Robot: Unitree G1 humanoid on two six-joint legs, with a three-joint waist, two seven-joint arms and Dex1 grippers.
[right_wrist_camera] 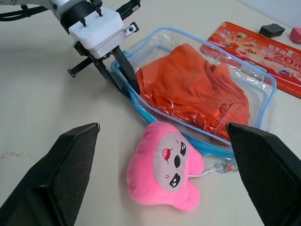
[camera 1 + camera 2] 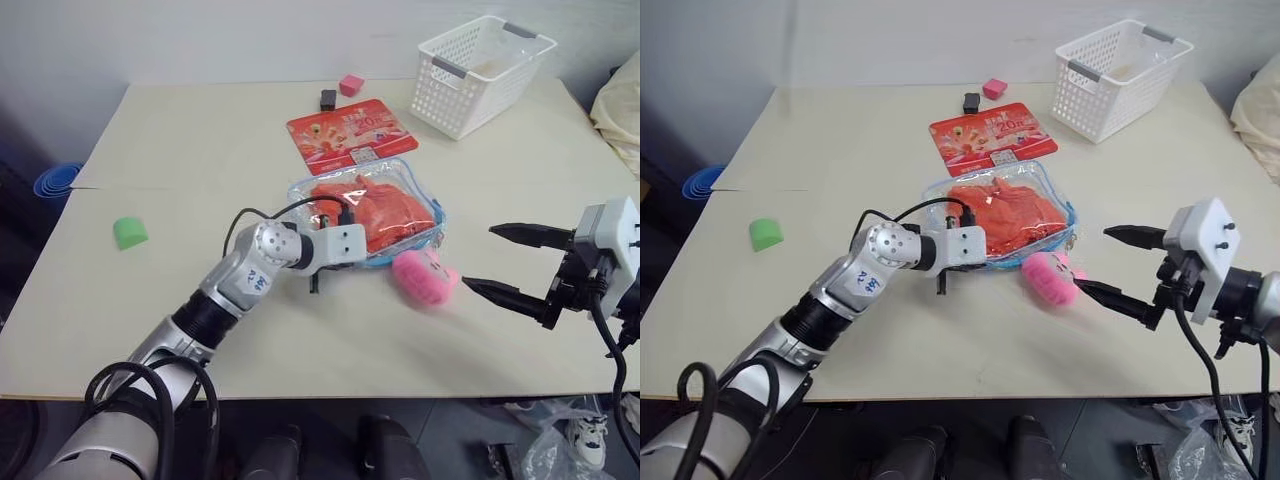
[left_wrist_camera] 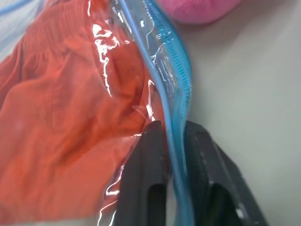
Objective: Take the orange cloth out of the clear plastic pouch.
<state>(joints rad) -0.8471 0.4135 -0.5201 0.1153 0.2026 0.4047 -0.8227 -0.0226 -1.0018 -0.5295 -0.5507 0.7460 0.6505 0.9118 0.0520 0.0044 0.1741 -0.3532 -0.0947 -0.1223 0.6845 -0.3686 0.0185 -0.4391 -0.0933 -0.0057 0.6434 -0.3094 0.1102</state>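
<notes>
Black fingers of your left tool [image 3: 171,155] are pinched together on the near blue zipper edge of the pouch [image 2: 425,200], one finger on each side of the trim, as the left wrist view shows. Your right tool [image 2: 505,262] hangs off to the right above the counter [image 2: 200,140], its fingers spread wide and holding nothing, pointing toward the middle of the counter.

Just beside the pouch's near right corner you see a pink plush toy [image 1: 167,167] lying face up, touching or almost touching the zipper trim. The pouch lies flat near the counter's middle, and the cloth [image 1: 188,89] sits inside it, folded and bunched, filling most of the bag. You cannot tell how far the zipper is undone.

To your left, well apart from the pouch, a small green block [image 2: 129,232] rests on the counter. Behind the pouch a red packet [image 2: 350,133] lies flat, its near edge touching or just beside the pouch. Farther back are a small black item [image 2: 328,99] and a pink block [image 2: 351,85], and at the far right corner stands a white basket [image 2: 480,75].
</notes>
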